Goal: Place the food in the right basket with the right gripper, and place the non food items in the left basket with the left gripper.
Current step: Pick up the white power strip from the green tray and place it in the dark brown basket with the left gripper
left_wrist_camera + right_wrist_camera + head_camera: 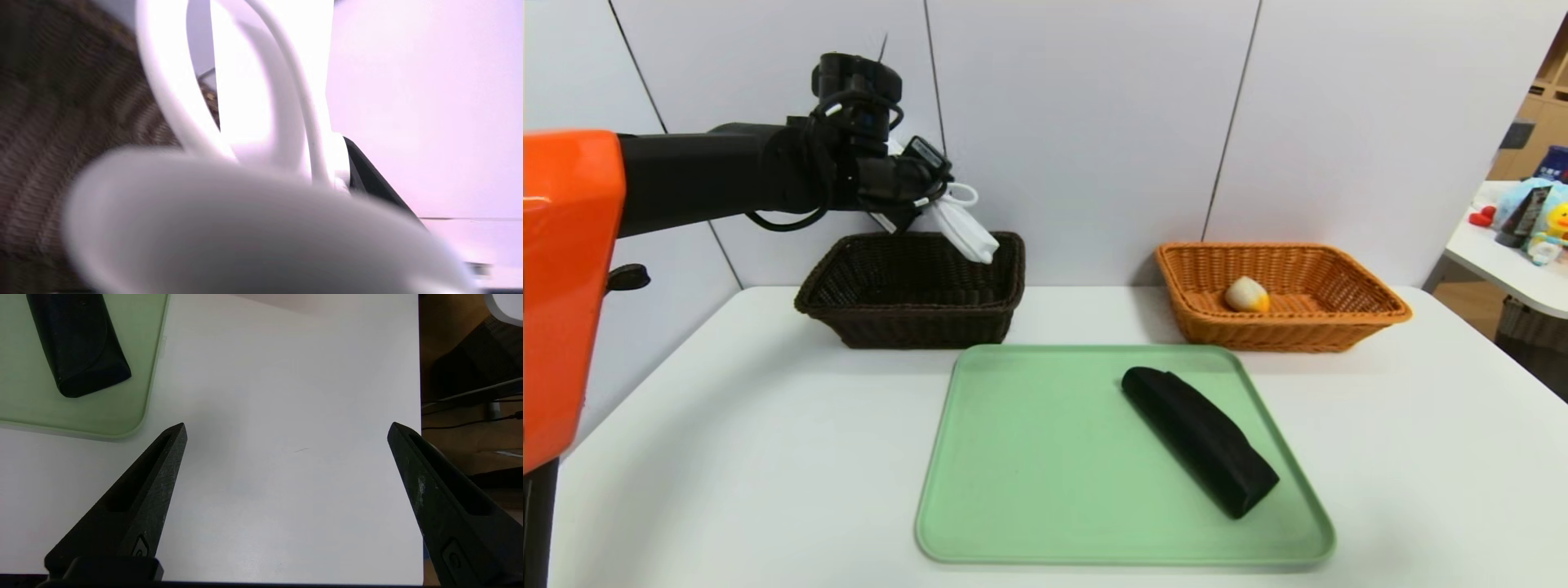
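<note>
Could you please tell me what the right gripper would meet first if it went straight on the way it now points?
The right gripper would probably meet the bare white table beside the green tray, though its height is unclear.

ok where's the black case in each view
head view: on the tray's right half, slanting, black case
left wrist view: not in it
right wrist view: top left corner, on the tray
shared landmark: green tray, in the head and right wrist views only
</note>
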